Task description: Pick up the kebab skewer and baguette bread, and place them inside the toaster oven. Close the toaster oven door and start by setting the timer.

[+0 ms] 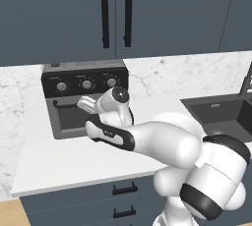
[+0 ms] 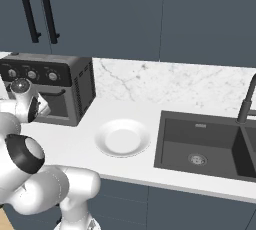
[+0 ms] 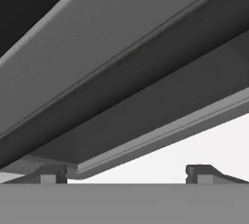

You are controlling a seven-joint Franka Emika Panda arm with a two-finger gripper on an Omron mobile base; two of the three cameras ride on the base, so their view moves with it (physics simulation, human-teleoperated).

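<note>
The grey toaster oven [image 1: 86, 97] stands on the counter against the wall, with three silver knobs [image 1: 86, 84] on its black panel. The toaster oven door [image 1: 69, 118] looks shut, its black bar handle [image 1: 63, 104] across the top. My gripper [image 1: 82, 103] is right in front of the door near the handle's middle. In the hand view the gripper [image 3: 126, 174] is open, its fingertips [image 3: 48, 174] wide apart with nothing between them, very close to the door's slanting grey frame and dark glass [image 3: 146, 101]. The kebab skewer and baguette bread are out of view.
A white plate [image 2: 122, 137] lies on the counter right of the oven [image 2: 55, 89]. Further right are a dark sink [image 2: 200, 146] and its faucet [image 2: 247, 101]. Dark cabinets [image 1: 115, 14] hang above. White counter [image 1: 59, 163] runs in front of the oven.
</note>
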